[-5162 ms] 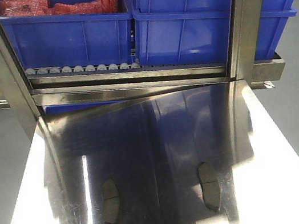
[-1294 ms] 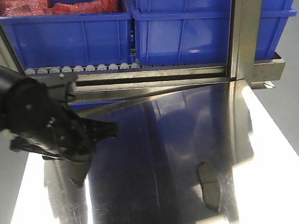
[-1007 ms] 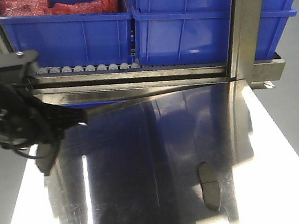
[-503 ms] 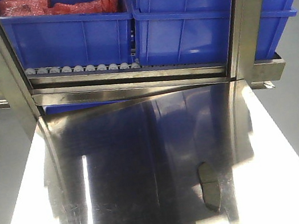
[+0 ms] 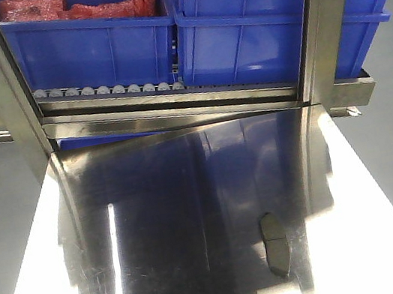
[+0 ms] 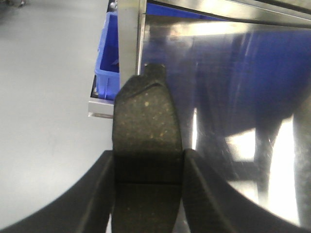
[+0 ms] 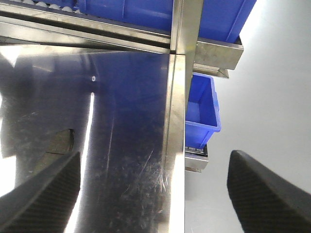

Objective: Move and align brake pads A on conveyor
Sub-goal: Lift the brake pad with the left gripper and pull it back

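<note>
Steel table is filling the front view, with blue bins and a row of rollers sitting at the far end and grey floor showing beside it. No belt is showing in any view.

Left gripper is clamping one brake pad across its waist, right at the groove. Long axis is running straight out past the fingertips, and the pad is hanging by the table's left edge.

Right gripper is hanging wide open, gripping nothing, over the right edge.

Second pad is lying flat at near right of the table, long axis running near-to-far.

I'm reading this as the carry step: one pad in hand, one waiting. Next move is calling for finding the belt, then setting the pad down squared to it.
</note>
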Motion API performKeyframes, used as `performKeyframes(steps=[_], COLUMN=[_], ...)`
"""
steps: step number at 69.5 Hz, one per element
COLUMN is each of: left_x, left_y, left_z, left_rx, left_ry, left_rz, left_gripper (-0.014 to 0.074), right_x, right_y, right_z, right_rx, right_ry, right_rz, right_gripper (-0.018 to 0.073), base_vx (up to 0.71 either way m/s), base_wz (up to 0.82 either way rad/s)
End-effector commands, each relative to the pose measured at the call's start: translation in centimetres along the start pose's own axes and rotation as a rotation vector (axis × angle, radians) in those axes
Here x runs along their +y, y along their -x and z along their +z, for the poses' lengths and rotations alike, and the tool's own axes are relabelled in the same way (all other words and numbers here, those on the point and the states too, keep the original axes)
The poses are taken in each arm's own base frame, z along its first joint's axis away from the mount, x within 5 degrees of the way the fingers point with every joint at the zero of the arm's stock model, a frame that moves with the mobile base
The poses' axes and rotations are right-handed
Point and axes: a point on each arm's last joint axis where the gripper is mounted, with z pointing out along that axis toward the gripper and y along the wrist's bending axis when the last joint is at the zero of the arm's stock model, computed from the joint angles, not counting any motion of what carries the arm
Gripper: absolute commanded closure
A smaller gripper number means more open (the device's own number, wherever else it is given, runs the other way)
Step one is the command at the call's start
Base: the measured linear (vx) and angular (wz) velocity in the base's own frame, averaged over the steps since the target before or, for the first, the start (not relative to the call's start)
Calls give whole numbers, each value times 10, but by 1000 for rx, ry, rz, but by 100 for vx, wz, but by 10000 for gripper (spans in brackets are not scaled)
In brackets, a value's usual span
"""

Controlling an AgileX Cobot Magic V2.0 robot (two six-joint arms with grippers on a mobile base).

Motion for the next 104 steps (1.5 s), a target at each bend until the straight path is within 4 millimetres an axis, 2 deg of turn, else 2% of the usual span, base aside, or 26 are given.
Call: performKeyframes(steps=[1, 12, 30, 104], left_x=[0, 2, -1, -1], left_y=[3, -2, 4, 4], left_z=[-10, -16, -18, -18], left_rx=[-131, -162, -232, -230], left_ry=[-49, -55, -82, -81], left_rz=[29, 64, 85, 85], left_gripper=[603, 603, 602, 602], right_x=[-1, -1, -1, -1], right_y=[14, 14, 14, 14], right_z=[-3, -3, -3, -3], right_rx=[-89, -89, -90, -90], right_ry=[-11, -11, -11, -11], right_rz=[-13, -13, -13, -13], right_gripper=[-23, -23, -23, -23], base_vx=[0, 0, 0, 0], base_wz=[0, 0, 0, 0])
